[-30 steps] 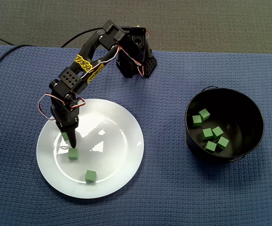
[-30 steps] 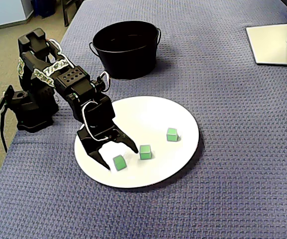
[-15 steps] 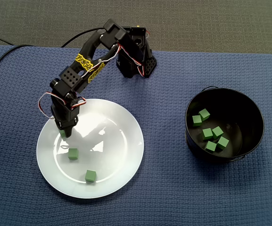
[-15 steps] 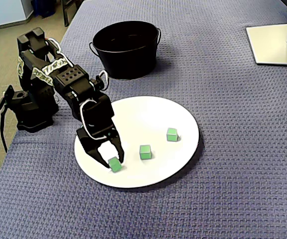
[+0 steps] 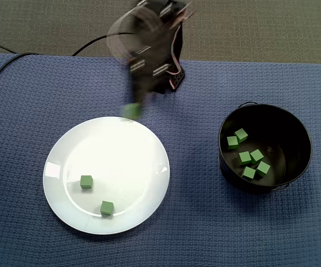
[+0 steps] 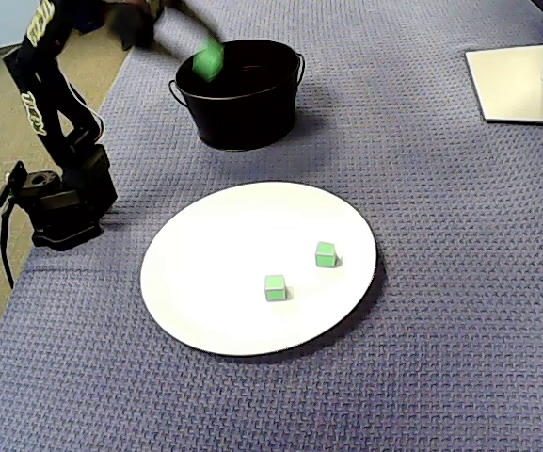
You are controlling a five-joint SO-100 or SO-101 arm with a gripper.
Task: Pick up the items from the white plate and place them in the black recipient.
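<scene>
Two green cubes [image 5: 86, 181] are seen lying well apart on the white plate [image 5: 121, 150] at the lower left of a fixed view, and the plate is set on a blue mat [image 5: 193, 222]. At the top centre the arm [image 5: 149, 50] is smeared by motion blur. At its lower end the gripper [image 5: 132, 104] is pinched on a carried cube [image 5: 130, 112], which is held in the air over the plate's upper rim, though the jaws themselves are too blurred to be made out. At the right the black bucket [image 5: 285, 125] is stood on the mat, with several further cubes [image 5: 245, 157] gathered on its floor. In a fixed view from the side, the arm's base [image 6: 59, 202] is found at the left edge. The carried cube is shown as a green blur at the upper left, by the bucket's left rim. The plate is laid in the centre, and a white stand base [image 6: 520, 85] is cut off at the upper right.
</scene>
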